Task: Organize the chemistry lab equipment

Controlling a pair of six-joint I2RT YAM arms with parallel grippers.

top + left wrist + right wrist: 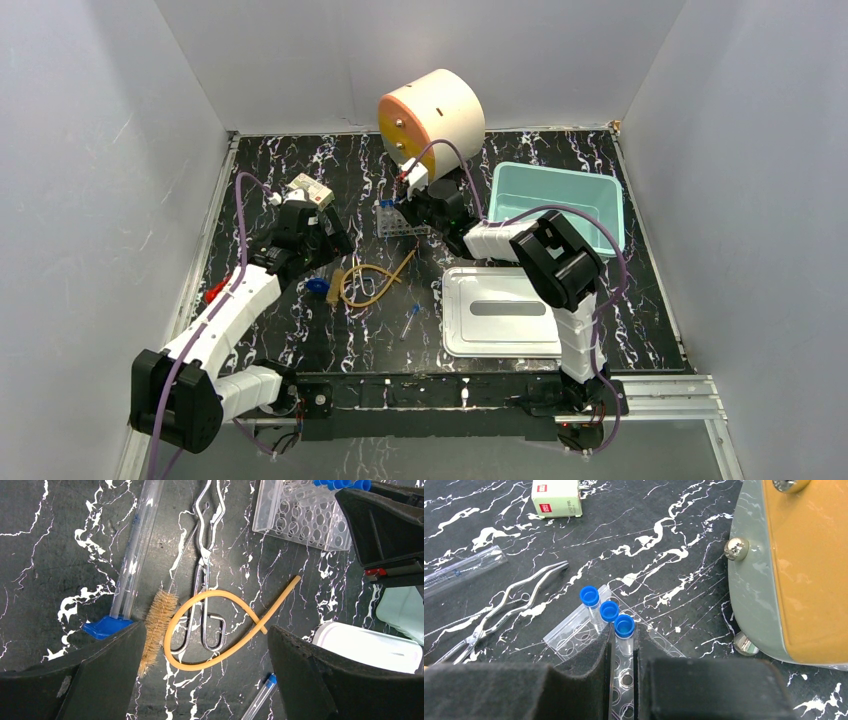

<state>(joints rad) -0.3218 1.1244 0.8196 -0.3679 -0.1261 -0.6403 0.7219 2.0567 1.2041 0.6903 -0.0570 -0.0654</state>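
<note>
The black surface (330, 160) holds a big round cabinet (435, 115) at the back, a teal tub (555, 169) on the right and a white lid (500, 310) in front of the tub. The clear rack (574, 635) sits just in front of the cabinet. Near the rack lies the tan tubing coil (215, 593), looped over some metal tongs (204, 555), with a long clear tube (135, 550) and a small brush (159, 615) just beside them. The left fingers (100, 670) are spread wide above this pile and hold nothing. The right fingers (584, 665) are pinching a little blue-capped tube (624, 626), the third in a row with two other tubes (609, 611) that stand in the rack. I think the job now is to seat this tube in its hole. How deep it sits I cannot tell. To do it well, keep the tube straight up and push it down slowly until its cap is level with the two next to it. Then let go gently and lift straight up, so the light rack does not tip or slide. One more small tube (411, 318) lies loose near the lid. It is round and may roll, so grab it in the middle.
</note>
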